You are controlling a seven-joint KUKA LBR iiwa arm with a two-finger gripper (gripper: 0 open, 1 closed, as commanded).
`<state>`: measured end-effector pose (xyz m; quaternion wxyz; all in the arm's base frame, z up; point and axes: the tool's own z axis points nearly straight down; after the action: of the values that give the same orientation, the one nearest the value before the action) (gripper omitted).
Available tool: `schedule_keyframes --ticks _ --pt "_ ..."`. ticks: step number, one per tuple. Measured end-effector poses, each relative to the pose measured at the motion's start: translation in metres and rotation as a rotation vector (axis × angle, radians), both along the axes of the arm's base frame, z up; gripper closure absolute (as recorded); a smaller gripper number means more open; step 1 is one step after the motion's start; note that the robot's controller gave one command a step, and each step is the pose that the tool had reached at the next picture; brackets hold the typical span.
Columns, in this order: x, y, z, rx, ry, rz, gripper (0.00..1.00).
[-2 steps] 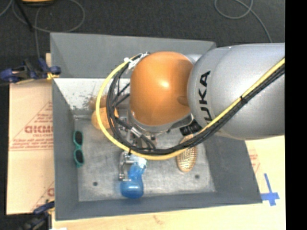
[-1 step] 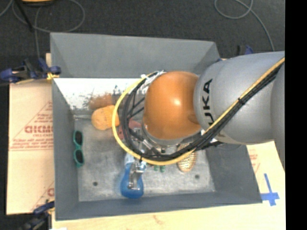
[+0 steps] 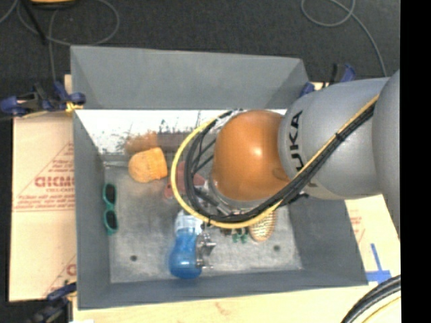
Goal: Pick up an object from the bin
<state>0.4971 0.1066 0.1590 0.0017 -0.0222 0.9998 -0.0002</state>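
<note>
- The grey bin (image 3: pixel 87 180) is sitting mid-view, its walls sloping down to a flat floor.
- The green sunglasses (image 3: pixel 109 207) are lying at the floor's left edge, against the left wall, well apart from the arm.
- An orange rounded lump (image 3: pixel 148 165), foam-like, is lying back left near the back wall, just left of the cable loop.
- A small reddish thing (image 3: pixel 168 192) is peeking out beside the cables; I cannot tell what kind of thing it is.
- The blue bottle-shaped thing (image 3: pixel 183 258), paler at its upper end, is lying front-middle on the floor. It is the loose thing nearest the gripper.
- The gripper (image 3: pixel 205 246) is sitting low in the bin, just right of the blue bottle-shaped thing. I cannot tell whether they are touching or just apart.
- The jaws are mostly hiding under the wrist, so I cannot tell whether they are spread or pressed together.
- The orange cover (image 3: pixel 246 157) is hanging over the bin's middle, with black and yellow cables (image 3: pixel 180 173) looping round its left side.
- A tan woven thing (image 3: pixel 262 229) is poking out from under the cover, front right.
- The arm (image 3: pixel 343 147) is coming in from the right. The letters "UKA" are showing on its grey shell, with the rest of the word hidden.
</note>
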Motion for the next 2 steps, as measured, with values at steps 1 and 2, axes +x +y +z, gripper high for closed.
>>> schedule_keyframes --ticks 1,2 --pt "-0.0015 -0.0042 -0.0693 0.004 -0.011 0.078 0.0" --pt "-0.0044 -0.0037 -0.0791 0.003 -0.001 0.1 1.0"
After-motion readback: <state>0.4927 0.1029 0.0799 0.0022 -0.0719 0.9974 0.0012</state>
